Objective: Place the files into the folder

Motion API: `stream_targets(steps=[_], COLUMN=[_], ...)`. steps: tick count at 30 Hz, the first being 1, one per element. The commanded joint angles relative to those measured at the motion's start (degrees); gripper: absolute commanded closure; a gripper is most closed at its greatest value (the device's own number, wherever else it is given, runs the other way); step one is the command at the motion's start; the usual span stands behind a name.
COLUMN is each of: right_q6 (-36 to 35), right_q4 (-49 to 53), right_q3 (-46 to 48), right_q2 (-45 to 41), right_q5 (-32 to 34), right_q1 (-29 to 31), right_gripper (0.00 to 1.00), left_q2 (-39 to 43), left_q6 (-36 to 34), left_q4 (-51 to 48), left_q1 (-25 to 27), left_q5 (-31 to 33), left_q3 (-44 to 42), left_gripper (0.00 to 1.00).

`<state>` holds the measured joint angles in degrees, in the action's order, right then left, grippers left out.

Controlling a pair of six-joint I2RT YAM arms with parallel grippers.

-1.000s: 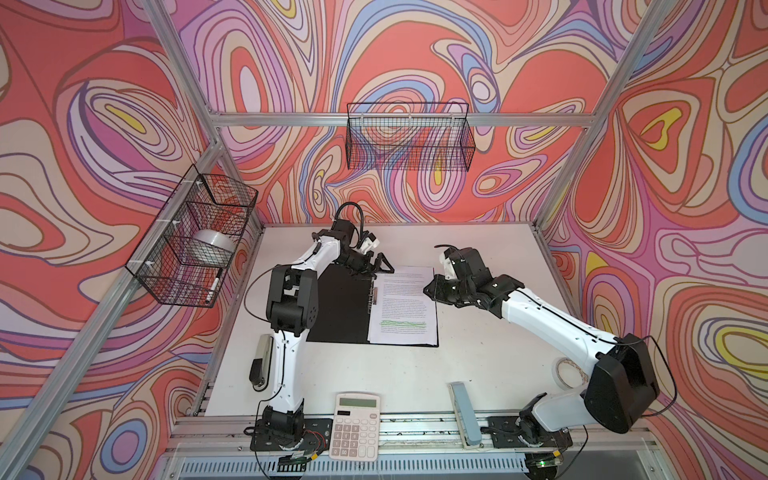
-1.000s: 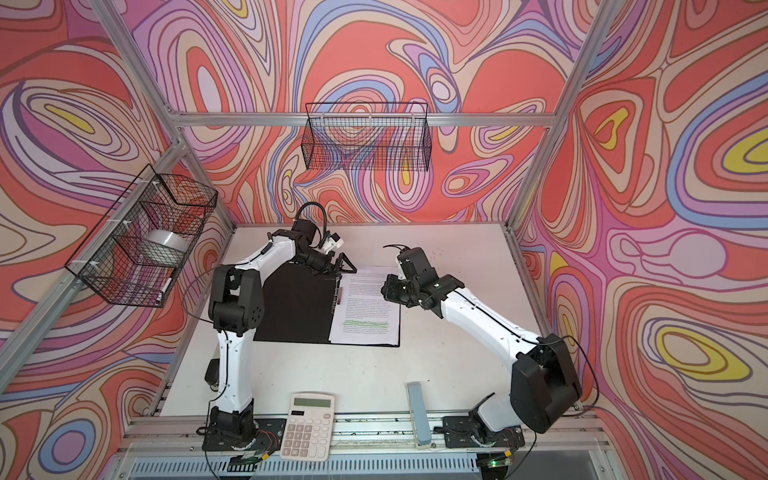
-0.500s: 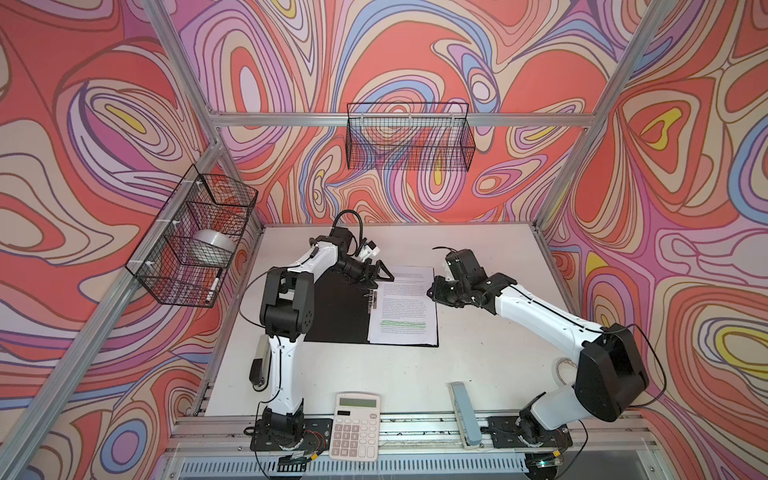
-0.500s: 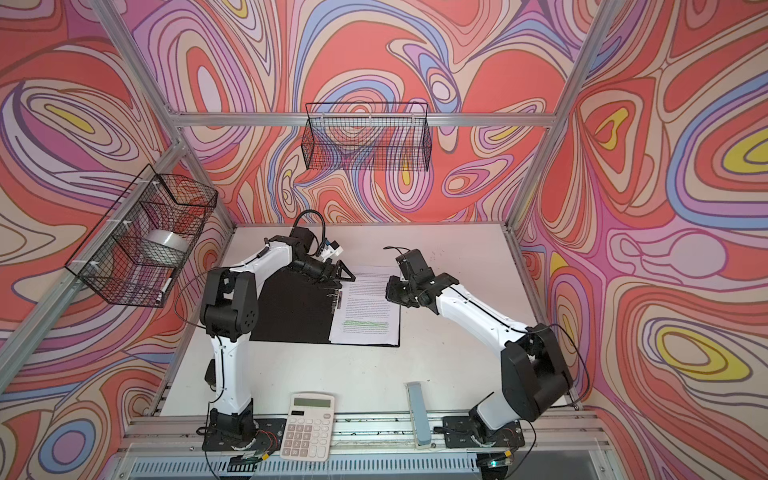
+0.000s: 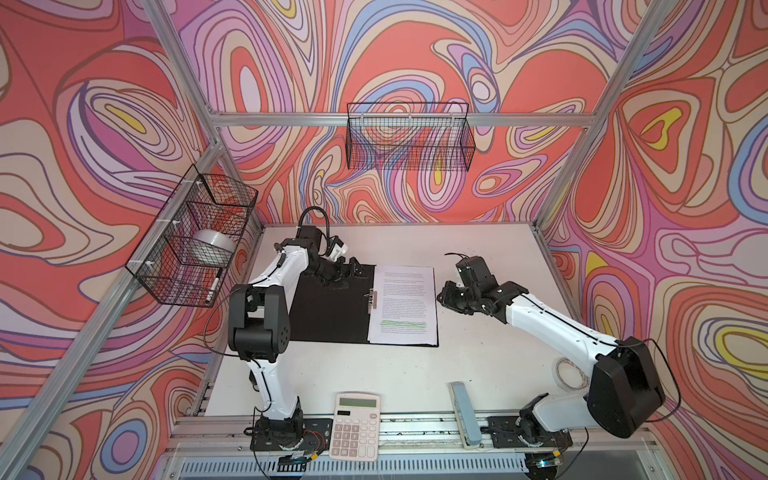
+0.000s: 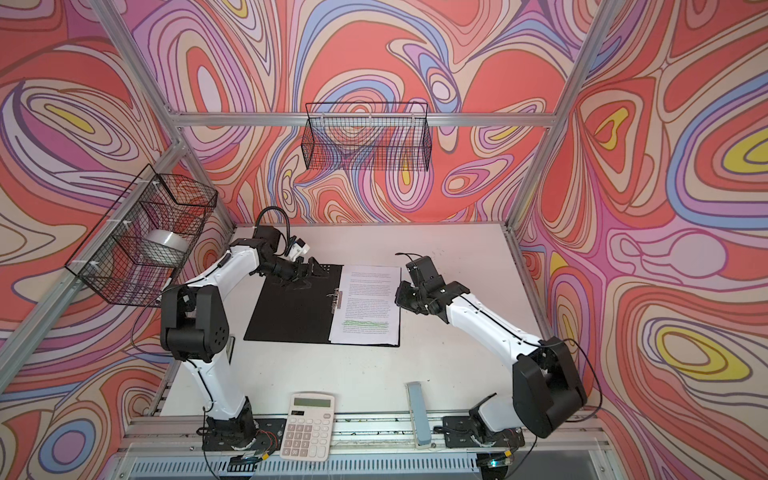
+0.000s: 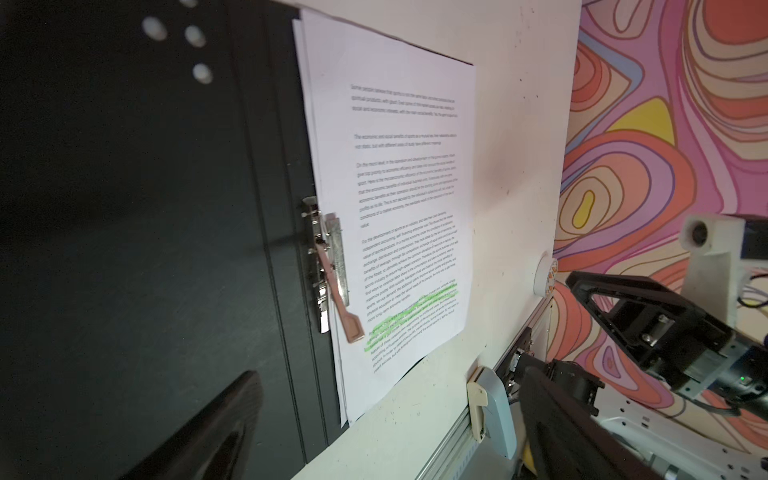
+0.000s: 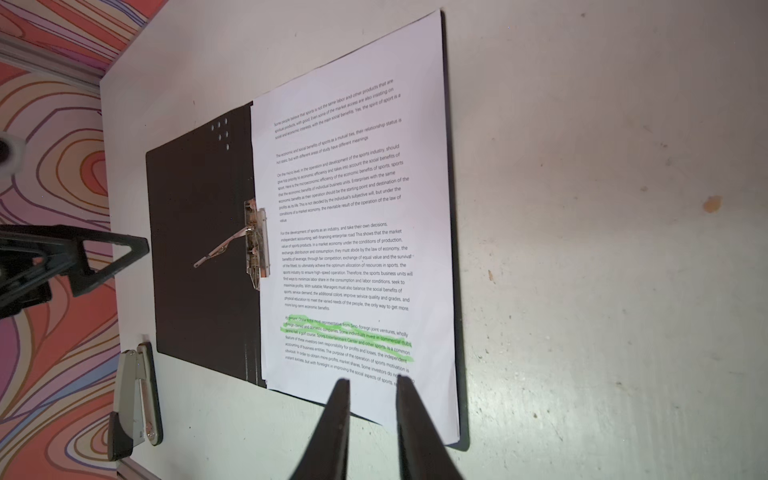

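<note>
Looking at both top views, you see the folder (image 5: 332,316) lying open on the table (image 5: 457,374), black inside up. The files (image 5: 405,303) lie flat on its right half, their inner edge at the metal spine clip (image 8: 255,245). The left gripper (image 5: 351,275) hovers over the far left cover, jaws wide apart, empty. The right gripper (image 8: 372,382) is just beside the files' outer edge, its 2 jaws slightly apart, grasping nothing.
</note>
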<state>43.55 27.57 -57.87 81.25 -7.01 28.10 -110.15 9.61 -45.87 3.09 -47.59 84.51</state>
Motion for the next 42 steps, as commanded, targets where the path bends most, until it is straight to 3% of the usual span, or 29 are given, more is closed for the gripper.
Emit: stream_targets(steps=[1,5,15,25,32,42], right_q6=[0.95,1.72,2.12,1.9,1.67,1.14], right_q4=[-0.71,-0.8,1.96,2.48,3.05,5.1], right_q3=[1.21,2.55,4.47,3.9,4.72,5.48], right_q2=[-1.39,-3.43,-7.58,-7.86,-8.91,-11.41], right_q5=[0.51,0.7,2.47,2.6,2.8,3.43], right_q1=[-0.32,-0.32,-0.39,-0.59,-0.98,-2.09], right_gripper=[0.79,0.79,0.78,0.78,0.78,0.78], left_q2=[-3.88,-8.06,-11.05,-11.23,-10.8,-12.59], left_q6=[4.76,8.49,17.07,20.52,27.14,33.64], left_q4=[2.62,7.04,18.0,21.18,26.94,32.95], left_q1=[0.77,0.76,1.34,5.33,7.22,11.61], left_q5=[-5.12,-11.28,-13.75,-11.03,-12.21,-10.19], left_q3=[-1.8,-2.04,-5.49,-7.69,-9.54,-5.8], left_gripper=[0.01,0.0,0.0,0.0,0.0,0.0])
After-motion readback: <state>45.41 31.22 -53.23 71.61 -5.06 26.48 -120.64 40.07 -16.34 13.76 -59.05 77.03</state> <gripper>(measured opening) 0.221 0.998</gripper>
